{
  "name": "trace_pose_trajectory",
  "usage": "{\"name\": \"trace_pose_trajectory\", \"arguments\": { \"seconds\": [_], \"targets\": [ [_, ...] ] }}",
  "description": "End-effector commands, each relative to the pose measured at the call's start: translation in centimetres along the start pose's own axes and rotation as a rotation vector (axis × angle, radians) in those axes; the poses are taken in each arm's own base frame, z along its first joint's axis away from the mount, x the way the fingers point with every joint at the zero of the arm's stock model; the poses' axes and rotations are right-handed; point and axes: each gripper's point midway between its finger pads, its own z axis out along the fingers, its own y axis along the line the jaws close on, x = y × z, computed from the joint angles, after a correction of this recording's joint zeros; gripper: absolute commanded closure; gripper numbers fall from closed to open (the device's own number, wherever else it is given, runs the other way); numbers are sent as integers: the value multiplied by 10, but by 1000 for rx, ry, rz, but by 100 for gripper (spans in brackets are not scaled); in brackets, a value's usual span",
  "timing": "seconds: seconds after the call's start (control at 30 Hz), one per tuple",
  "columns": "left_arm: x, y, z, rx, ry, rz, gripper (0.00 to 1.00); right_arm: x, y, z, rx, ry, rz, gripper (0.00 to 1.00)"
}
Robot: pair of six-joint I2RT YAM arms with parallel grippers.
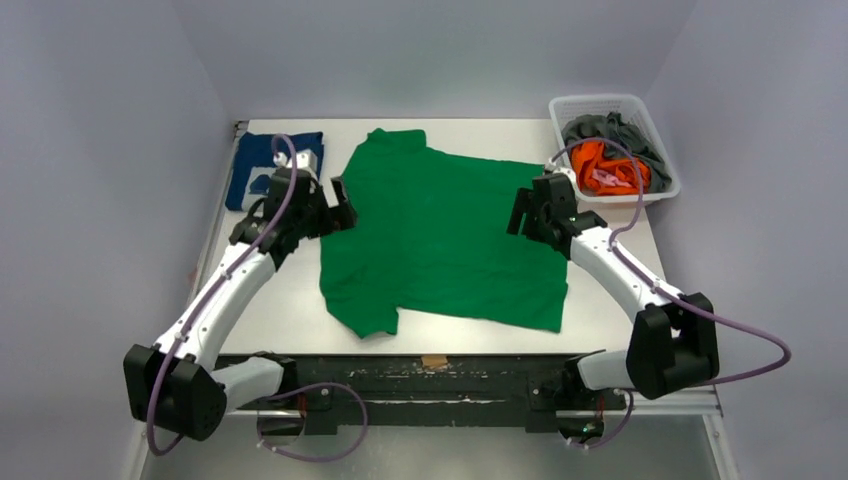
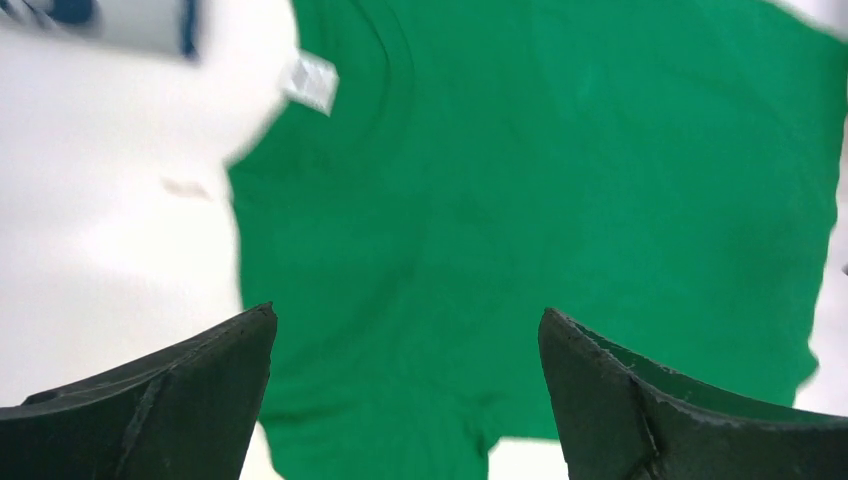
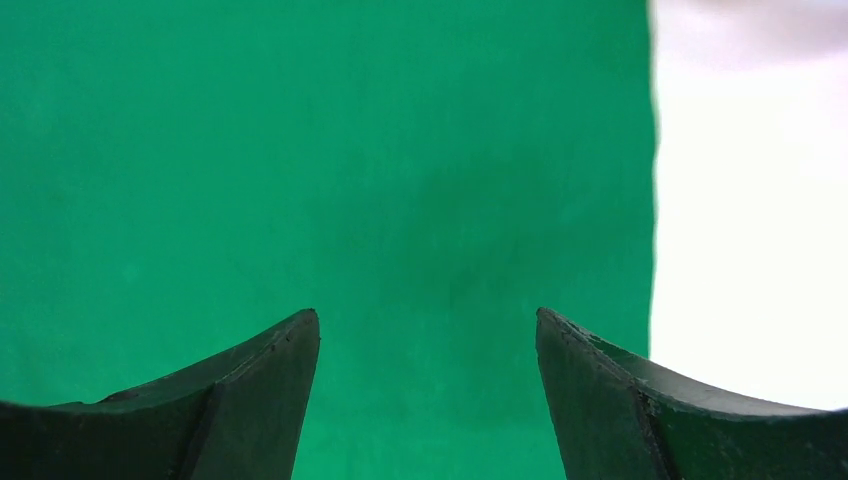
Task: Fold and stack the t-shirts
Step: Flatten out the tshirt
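Observation:
A bright green t-shirt [image 1: 440, 235] lies spread flat in the middle of the table, collar toward the left. It fills the left wrist view [image 2: 560, 200], with its white neck label [image 2: 310, 82], and the right wrist view [image 3: 330, 170]. A folded navy blue t-shirt [image 1: 262, 166] lies at the back left. Orange [image 1: 600, 165] and grey [image 1: 600, 128] shirts lie bunched in the basket. My left gripper [image 1: 342, 205] is open and empty at the shirt's left edge [image 2: 405, 315]. My right gripper [image 1: 520, 212] is open and empty above the shirt's right edge [image 3: 428, 315].
A white mesh basket [image 1: 665, 150] stands at the back right corner. Grey walls close in the table [image 1: 290, 300] on three sides. A small brown tape patch [image 1: 434, 361] sits at the front edge.

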Motion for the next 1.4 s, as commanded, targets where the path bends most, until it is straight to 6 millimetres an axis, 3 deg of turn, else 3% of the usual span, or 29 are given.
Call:
{"name": "trace_pose_trajectory", "arguments": {
  "seconds": [0.0, 0.1, 0.2, 0.4, 0.53, 0.7, 0.83, 0.93, 1.03, 1.13, 1.23, 1.27, 1.33, 1.37],
  "targets": [
    [90, -16, 2, 119, 175, -69, 0, 58, 21, 1, -157, 148, 95, 22],
    [129, -14, -11, 128, 230, -107, 0, 71, 25, 0, -198, 159, 132, 23],
    [154, -9, -26, 146, 264, -144, 0, 83, 28, 0, -230, 184, 144, 22],
    [211, 22, -57, 47, 369, -190, 0, 95, 18, 2, -189, 196, 138, 23],
    [234, 24, -51, 60, 391, -254, 7, 94, 24, 2, -213, 197, 142, 23],
    [227, 15, -26, 35, 373, -272, 32, 98, 20, 6, -194, 205, 141, 23],
    [211, 22, -2, -93, 340, -204, 53, 98, 15, 7, -165, 200, 138, 23],
    [205, 26, 2, -184, 384, -127, 100, 97, 8, 7, -130, 190, 131, 24],
    [196, 36, -17, -274, 427, -47, 100, 97, -5, 8, -52, 193, 114, 24],
    [186, 54, -64, -405, 526, 41, 100, 101, -17, 8, 18, 227, 86, 24],
    [192, 71, -101, -518, 639, 82, 89, 102, -32, 9, 115, 240, 67, 23],
    [198, 75, -108, -537, 677, 89, 83, 102, -35, 9, 134, 246, 61, 23],
    [203, 85, -116, -583, 692, 93, 47, 101, -42, 10, 176, 245, 49, 22],
    [201, 86, -116, -588, 676, 86, 34, 100, -45, 10, 193, 243, 40, 22]
  ]
}}
